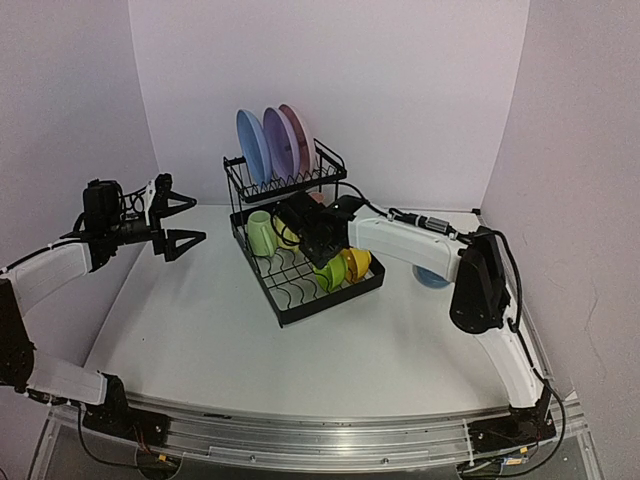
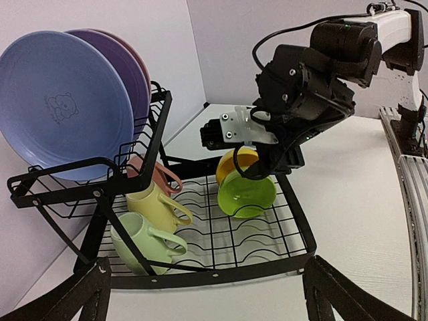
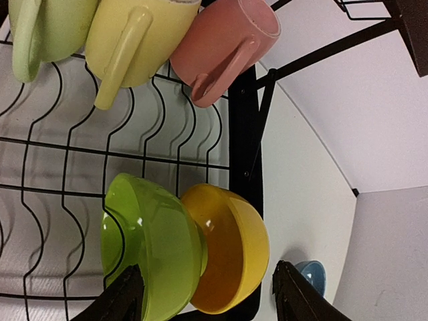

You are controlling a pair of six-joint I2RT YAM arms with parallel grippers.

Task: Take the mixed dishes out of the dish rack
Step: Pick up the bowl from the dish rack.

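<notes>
**Top external: right arm over the dish rack (image 1: 333, 303)**

Left gripper (image 1: 190, 222) spread, well left of it. Left wrist: plates (image 2: 67, 107) upright on the upper shelf, mugs (image 2: 154, 204) in the tray. Right wrist: right gripper (image 3: 208, 294) spread astride green bowl (image 3: 150, 257) and yellow bowl (image 3: 231, 247)

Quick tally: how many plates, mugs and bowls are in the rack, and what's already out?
Glossy round plates, black wire dish rack's upper shelf: 3 (blue plate, purple plate, pink plate)
Handled mugs, lower tray: 3 (light green mug, yellow mug, pink mug)
Small bowls, lower tray: 2 (green bowl, yellow bowl)
Out on the white table: 1 (blue bowl)
Total: 9, 8 in rack
</notes>
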